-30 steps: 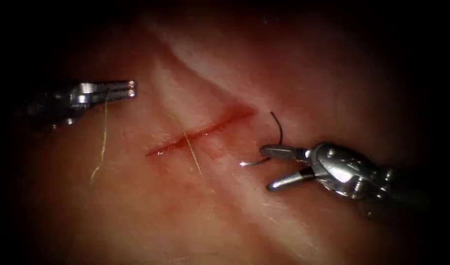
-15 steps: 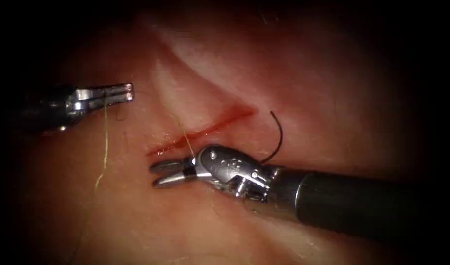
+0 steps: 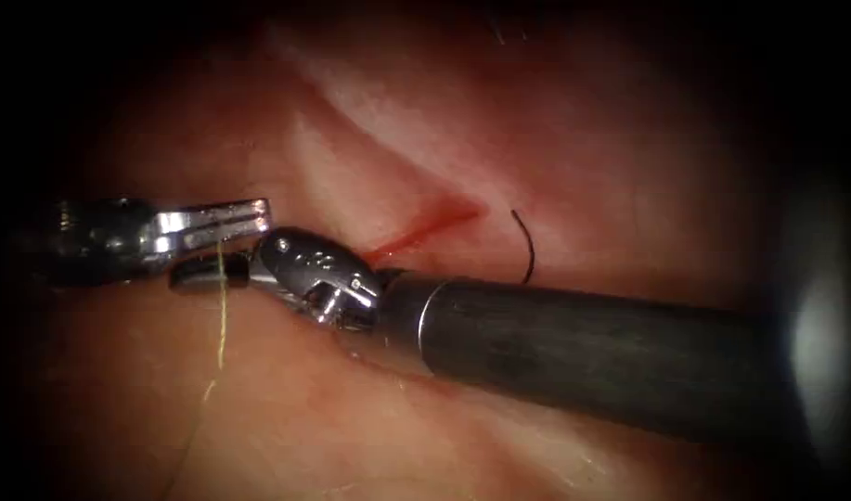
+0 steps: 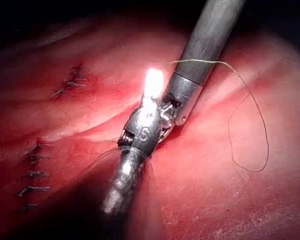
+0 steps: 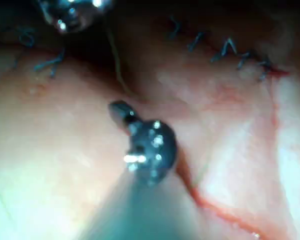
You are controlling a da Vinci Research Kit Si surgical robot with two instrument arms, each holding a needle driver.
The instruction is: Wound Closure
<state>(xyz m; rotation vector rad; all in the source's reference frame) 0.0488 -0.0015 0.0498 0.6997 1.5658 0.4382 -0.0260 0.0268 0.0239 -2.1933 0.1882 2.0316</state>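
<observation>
Left tool [image 3: 258, 215] sits on the left side of the cut [image 3: 425, 227], jaws clenched on the thread [image 3: 221, 306]. The thread hangs down from those jaws and trails off across the tissue [image 3: 369, 417] below the tool.

Right tool [image 3: 198, 275] reaches across the cut from the right, its shaft lying over the lower end of the cut. Its tip sits just beneath the left tool's jaws, right at the hanging thread. Can't tell whether its jaws are released or clenched, nor whether they have the thread.

Needle [image 3: 525, 243]: neither tool holds it. It lies on the right side of the cut, just behind the right tool's shaft. 1 dark curved end stands up from the tissue; the rest is hidden by the shaft, so I can't tell whether it is in the tissue.

Red fluid fills the part of the cut above the right tool's wrist.

Left wrist view: the left tool [image 4: 115, 195] points down at the tissue, and a loose loop of thread [image 4: 260, 135] lies beside its shaft.

Right wrist view: the right tool [image 5: 121, 112] is close to the tissue, with the thread [image 5: 115, 60] running just ahead of its tip up to the left tool [image 5: 72, 12].
</observation>
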